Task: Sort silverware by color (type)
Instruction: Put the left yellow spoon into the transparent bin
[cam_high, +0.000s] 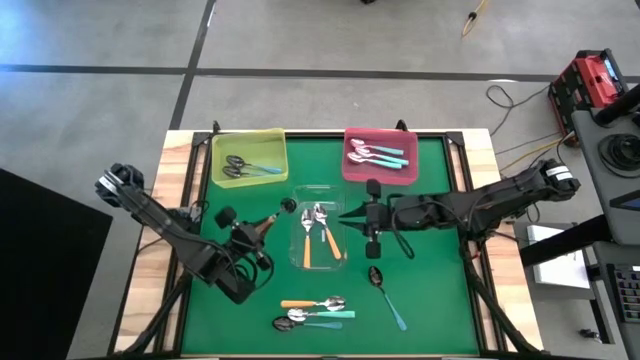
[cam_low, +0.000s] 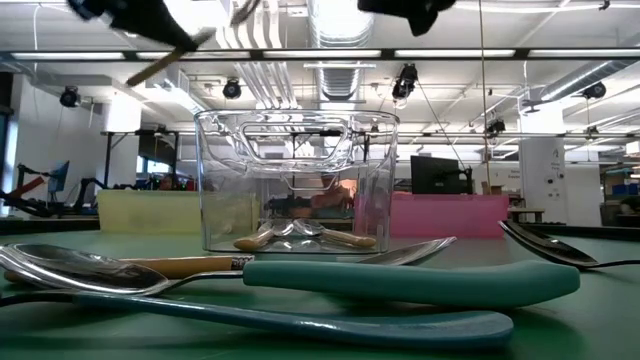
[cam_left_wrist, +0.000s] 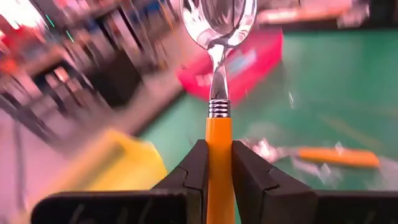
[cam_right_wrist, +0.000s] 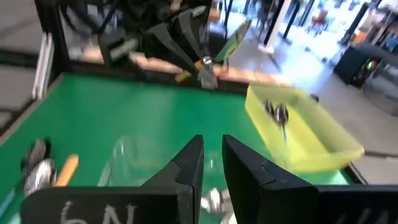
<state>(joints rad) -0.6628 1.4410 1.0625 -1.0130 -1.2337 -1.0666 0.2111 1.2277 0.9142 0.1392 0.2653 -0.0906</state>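
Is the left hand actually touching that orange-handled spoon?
Touching. The left wrist view shows the left hand with both fingers pressed against the orange-handled spoon.

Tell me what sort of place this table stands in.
Probably a robotics lab or workshop: exposed ceiling ducts and strip lights overhead, a monitor on benches behind, and cables across the concrete floor.
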